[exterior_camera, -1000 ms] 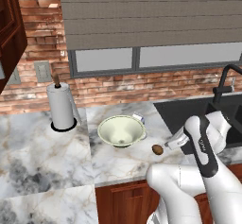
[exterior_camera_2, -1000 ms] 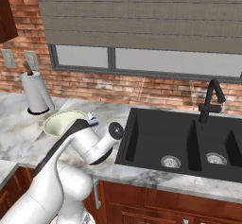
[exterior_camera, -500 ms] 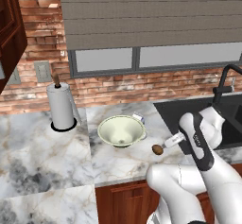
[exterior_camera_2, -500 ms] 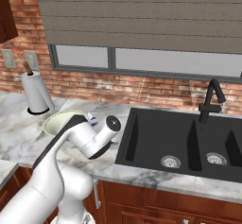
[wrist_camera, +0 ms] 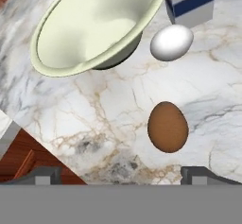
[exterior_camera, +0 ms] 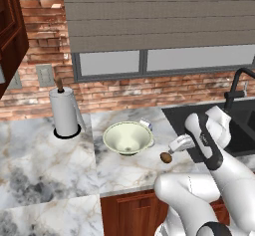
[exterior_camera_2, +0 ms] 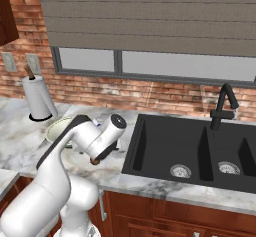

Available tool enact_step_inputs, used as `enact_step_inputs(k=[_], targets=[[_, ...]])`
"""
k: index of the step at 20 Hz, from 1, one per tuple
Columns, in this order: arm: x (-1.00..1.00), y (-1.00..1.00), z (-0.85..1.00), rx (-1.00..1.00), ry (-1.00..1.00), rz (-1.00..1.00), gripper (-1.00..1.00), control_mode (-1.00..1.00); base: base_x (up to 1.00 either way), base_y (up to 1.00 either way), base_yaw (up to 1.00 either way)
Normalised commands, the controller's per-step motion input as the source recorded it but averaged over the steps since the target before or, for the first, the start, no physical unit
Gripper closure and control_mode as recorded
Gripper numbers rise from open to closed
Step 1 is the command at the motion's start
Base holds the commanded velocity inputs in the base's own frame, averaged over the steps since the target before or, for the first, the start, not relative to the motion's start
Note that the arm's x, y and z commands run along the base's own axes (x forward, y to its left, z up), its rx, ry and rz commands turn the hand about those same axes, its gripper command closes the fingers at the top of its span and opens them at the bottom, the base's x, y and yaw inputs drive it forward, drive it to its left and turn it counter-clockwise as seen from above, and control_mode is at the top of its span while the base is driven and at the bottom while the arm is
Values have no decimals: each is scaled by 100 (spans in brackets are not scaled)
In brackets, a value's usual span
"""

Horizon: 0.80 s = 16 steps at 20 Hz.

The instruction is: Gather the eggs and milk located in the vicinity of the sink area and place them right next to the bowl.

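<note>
The claw (wrist_camera: 120, 171) is wide open and holds nothing. It hangs just over the marble bench (wrist_camera: 85, 114). The brown egg (wrist_camera: 168, 126) lies on the bench beyond the two finger tips (wrist_camera: 47, 175), and touches neither of them. The white egg (wrist_camera: 171, 42) lies a bit farther on, close to the side of the big pale bowl (wrist_camera: 94, 24). The milk (wrist_camera: 191, 3) stands right behind the white egg, also near the bowl. From the left base view, the brown egg sits near the bench's front edge, between the bowl and the black sink (exterior_camera: 246, 123). A paper towel roll (exterior_camera: 64, 111) stands well off to the bowl's other side.
</note>
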Motion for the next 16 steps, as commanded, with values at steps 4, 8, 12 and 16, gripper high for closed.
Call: enact_step_inputs(k=[4, 8, 12, 16], targets=[[0, 0, 0, 0, 6, -7, -100, -100, 0, 0, 0], [0, 2, -7, 0, 1, -5, -100, -100, 0, 0, 0], [0, 8, -14, 0, 0, -3, -100, -100, 0, 0, 0], [0, 11, -21, 0, 0, -2, -100, -100, 0, 0, 0]])
